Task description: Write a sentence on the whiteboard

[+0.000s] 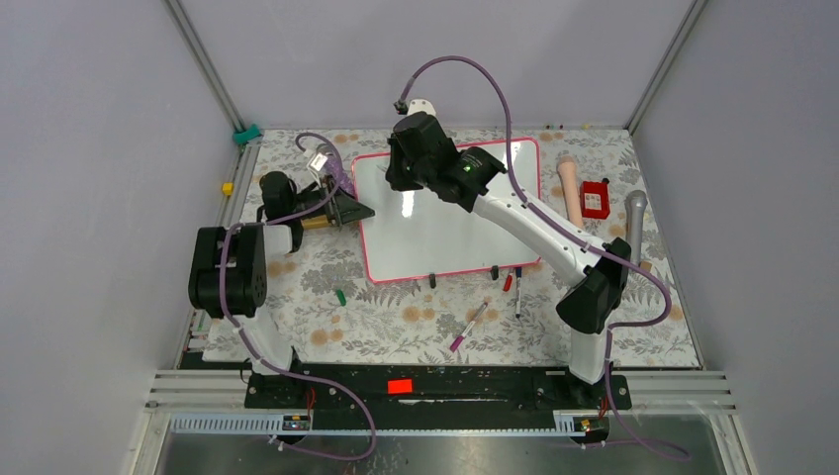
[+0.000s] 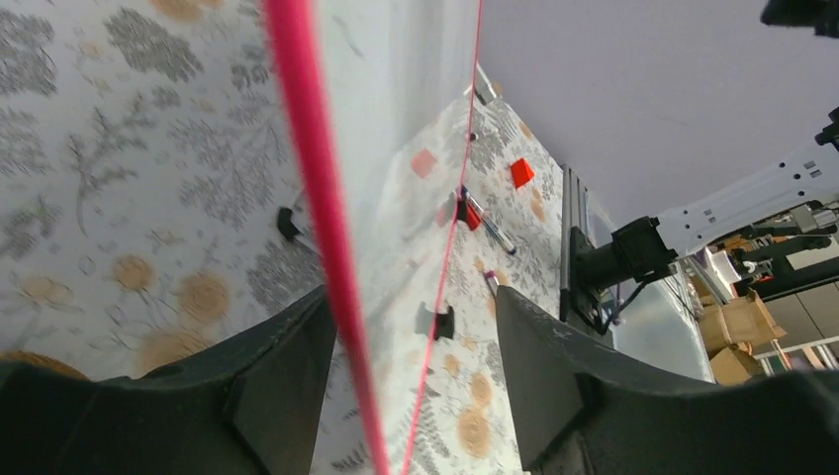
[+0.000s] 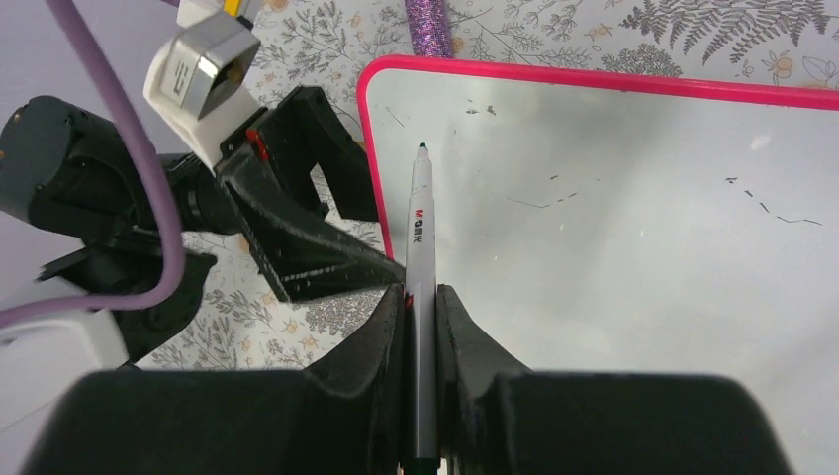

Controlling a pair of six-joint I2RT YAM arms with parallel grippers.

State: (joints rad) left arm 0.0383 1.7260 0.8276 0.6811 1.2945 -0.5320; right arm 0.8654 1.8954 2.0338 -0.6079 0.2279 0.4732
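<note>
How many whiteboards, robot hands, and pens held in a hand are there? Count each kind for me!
whiteboard: 1
robot hands: 2, the left hand and the right hand
pen held in the right hand: 1
Total: 4

The large glossy white pink-framed whiteboard [image 1: 425,242] is tilted over the floral-patterned table cover [image 1: 396,317], toward the far middle. The black left gripper [image 1: 348,210] has a finger either side of the board's left edge. The black right gripper [image 3: 420,297] hangs over the board's far-left part, clamping a grey marker pen [image 3: 419,218]. Loose pens [image 1: 516,289] lie just before the near edge, with a small red box [image 1: 595,199] off to the right
</note>
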